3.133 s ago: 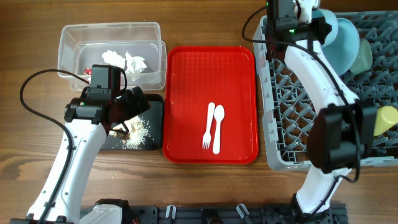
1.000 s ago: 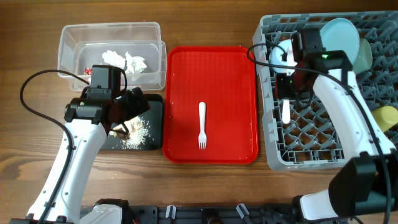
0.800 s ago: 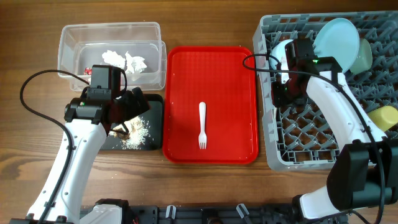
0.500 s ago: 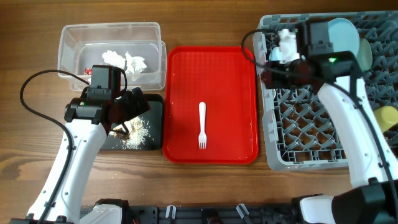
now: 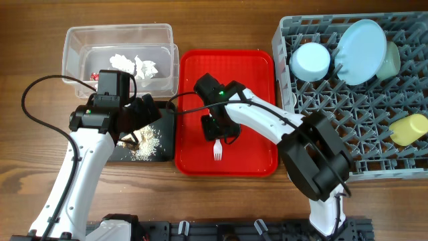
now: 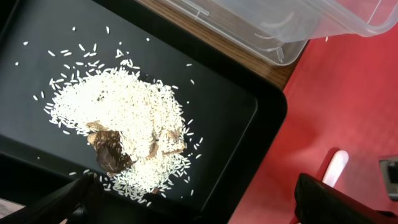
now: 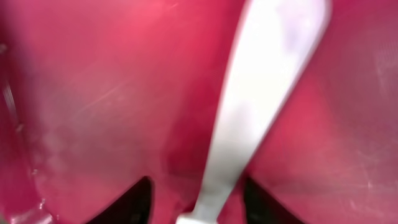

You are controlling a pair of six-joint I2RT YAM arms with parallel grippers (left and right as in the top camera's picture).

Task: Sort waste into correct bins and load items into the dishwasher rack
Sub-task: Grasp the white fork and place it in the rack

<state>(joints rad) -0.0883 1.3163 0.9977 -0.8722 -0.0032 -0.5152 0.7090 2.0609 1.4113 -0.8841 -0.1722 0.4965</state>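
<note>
The white fork [image 5: 217, 151] lies on the red tray [image 5: 257, 73]; only its tines show under my right gripper [image 5: 218, 127]. In the right wrist view the fork handle [image 7: 261, 99] runs between my open right fingertips [image 7: 134, 198], with a gap on each side. My left gripper [image 5: 142, 112] hovers open and empty over the black tray [image 5: 167, 114], which holds rice and brown scraps [image 6: 121, 124]. The clear tub [image 5: 117, 35] holds white tissues [image 5: 137, 65] and a red wrapper [image 5: 93, 75]. The grey rack [image 5: 334, 127] holds the blue bowl [image 5: 311, 61], blue plate [image 5: 361, 41], green bowl [image 5: 392, 57] and yellow cup [image 5: 409, 128]. The spoon is not visible.
The red tray sits between the black tray and the rack. My right arm stretches from the front right across the tray. In the left wrist view the fork handle [image 6: 334, 169] shows at the right edge, beside the black tray's rim [image 6: 273, 106].
My right arm has swung from the rack's left side over to the red tray and come down over the fork. The spoon left the tray earlier. The left arm has not moved.
</note>
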